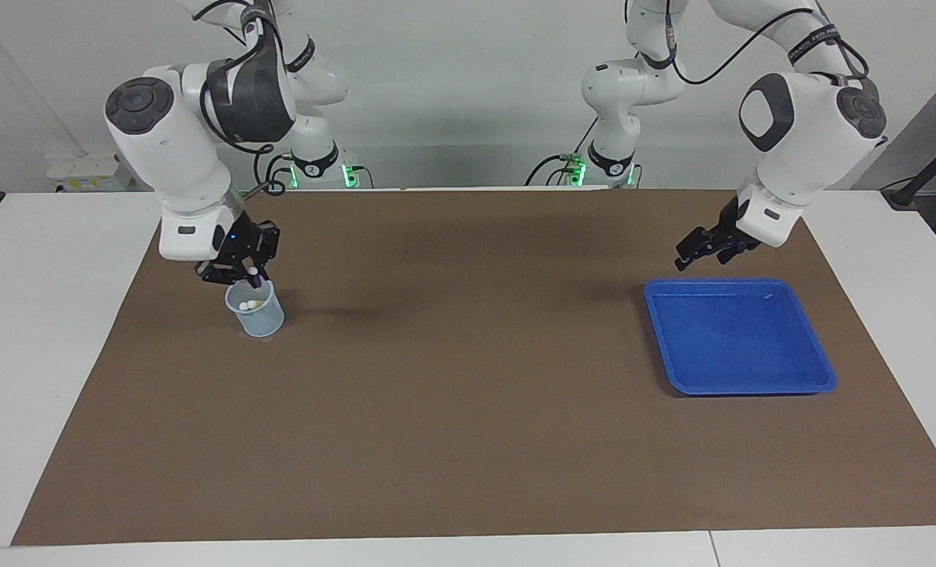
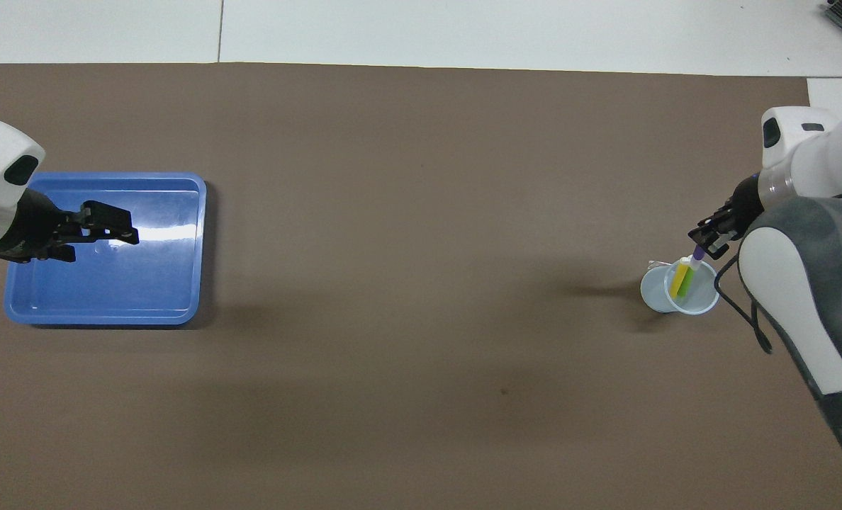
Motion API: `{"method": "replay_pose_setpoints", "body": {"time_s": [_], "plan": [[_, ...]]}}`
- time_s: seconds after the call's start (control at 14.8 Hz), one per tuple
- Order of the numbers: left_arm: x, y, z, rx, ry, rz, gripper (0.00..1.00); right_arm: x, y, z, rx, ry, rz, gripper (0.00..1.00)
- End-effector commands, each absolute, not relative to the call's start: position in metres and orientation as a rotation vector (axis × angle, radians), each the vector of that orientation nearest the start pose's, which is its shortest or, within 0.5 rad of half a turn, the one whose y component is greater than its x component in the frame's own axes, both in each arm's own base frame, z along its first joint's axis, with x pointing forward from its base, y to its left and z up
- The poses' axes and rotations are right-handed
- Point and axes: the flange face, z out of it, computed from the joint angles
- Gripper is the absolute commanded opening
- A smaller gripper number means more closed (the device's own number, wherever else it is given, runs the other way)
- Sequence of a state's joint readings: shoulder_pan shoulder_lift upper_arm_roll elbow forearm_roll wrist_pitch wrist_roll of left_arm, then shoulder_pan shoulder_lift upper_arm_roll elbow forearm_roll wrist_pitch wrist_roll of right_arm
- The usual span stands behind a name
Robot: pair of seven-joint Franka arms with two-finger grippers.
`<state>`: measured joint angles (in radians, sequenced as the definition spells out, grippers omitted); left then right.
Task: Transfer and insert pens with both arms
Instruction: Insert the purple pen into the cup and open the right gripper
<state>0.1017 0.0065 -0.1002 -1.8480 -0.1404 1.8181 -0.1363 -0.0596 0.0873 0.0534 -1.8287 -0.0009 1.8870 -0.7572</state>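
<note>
My right gripper (image 1: pixel 241 270) (image 2: pixel 709 236) is shut on the purple pen (image 1: pixel 254 273) (image 2: pixel 696 253). It holds the pen steeply, pale end down, right over the far rim of the pale blue cup (image 1: pixel 257 313) (image 2: pixel 658 292). In the cup stand the yellow pen (image 2: pixel 678 278) and the green pen (image 2: pixel 687 282), their pale caps (image 1: pixel 248 305) showing at its mouth. My left gripper (image 1: pixel 693 254) (image 2: pixel 118 228) hangs open and empty over the blue tray (image 1: pixel 740 339) (image 2: pixel 109 290).
The cup and the tray stand on a brown mat (image 1: pixel 468 409) that covers most of the white table (image 1: pixel 50 331). The tray holds nothing.
</note>
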Motion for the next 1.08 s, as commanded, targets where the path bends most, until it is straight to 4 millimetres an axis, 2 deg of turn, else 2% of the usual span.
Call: {"method": "replay_pose_setpoints", "body": {"time_s": [0.0, 0.27, 0.47, 0.54, 0.61, 0.68, 1.01], "plan": [[0.56, -0.006, 0.522, -3.242, -0.277, 0.044, 1.0, 0.55, -0.009, 0.456, -2.921, -1.167, 0.05, 0.0], [0.562, -0.008, 0.531, -3.183, -0.224, -0.036, 1.0, 0.547, -0.009, 0.45, -2.927, -1.125, 0.057, 0.0], [0.56, -0.003, 0.538, -3.176, -0.232, -0.034, 1.0, 0.547, -0.009, 0.45, -2.926, -1.126, 0.054, 0.0], [0.56, -0.003, 0.546, -3.175, -0.228, -0.04, 1.0, 0.547, -0.01, 0.45, -2.927, -1.124, 0.054, 0.08], [0.561, -0.003, 0.556, -3.174, -0.226, -0.052, 1.0, 0.547, -0.01, 0.45, -2.926, -1.122, 0.055, 0.6], [0.561, -0.003, 0.564, -3.167, -0.219, -0.052, 1.0, 0.546, -0.01, 0.45, -2.925, -1.122, 0.057, 1.0], [0.558, -0.006, 0.587, -3.137, -0.191, -0.053, 1.0, 0.547, -0.009, 0.454, -2.926, -1.12, 0.057, 1.0]]}}
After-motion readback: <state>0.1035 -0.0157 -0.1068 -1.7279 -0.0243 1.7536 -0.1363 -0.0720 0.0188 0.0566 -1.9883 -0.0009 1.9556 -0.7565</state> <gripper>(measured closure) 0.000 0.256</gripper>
